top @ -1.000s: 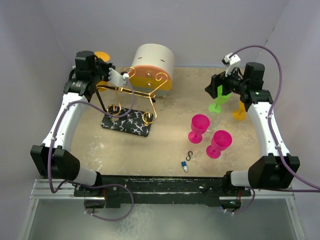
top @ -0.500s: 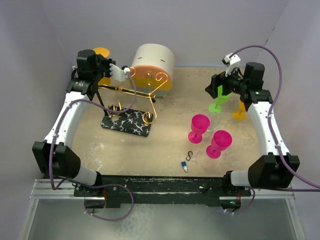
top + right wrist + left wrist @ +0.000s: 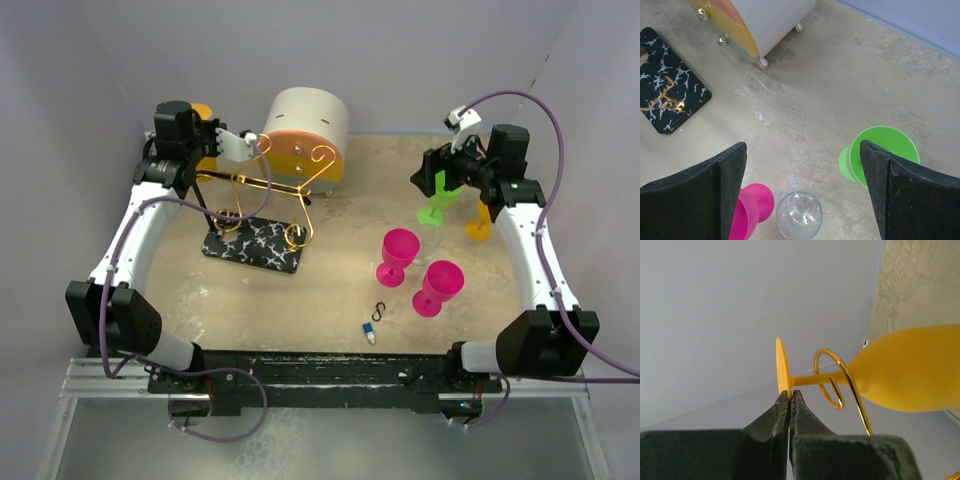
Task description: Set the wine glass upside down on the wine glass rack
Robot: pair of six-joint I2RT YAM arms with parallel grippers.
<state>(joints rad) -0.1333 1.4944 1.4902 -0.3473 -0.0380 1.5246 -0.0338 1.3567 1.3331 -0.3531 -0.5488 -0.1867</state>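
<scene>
Pinch of left fingers (image 3: 767, 422) on yellow wine glass (image 3: 910, 372) foot; right fingers (image 3: 695, 195) wide apart, empty.

Six wine glasses (image 3: 400, 246), one rack (image 3: 252, 246), one box (image 3: 306, 120)

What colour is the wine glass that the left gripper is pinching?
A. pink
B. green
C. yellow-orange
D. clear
C: in the left wrist view the shut left gripper pinches the round foot of the yellow-orange plastic wine glass.
</scene>
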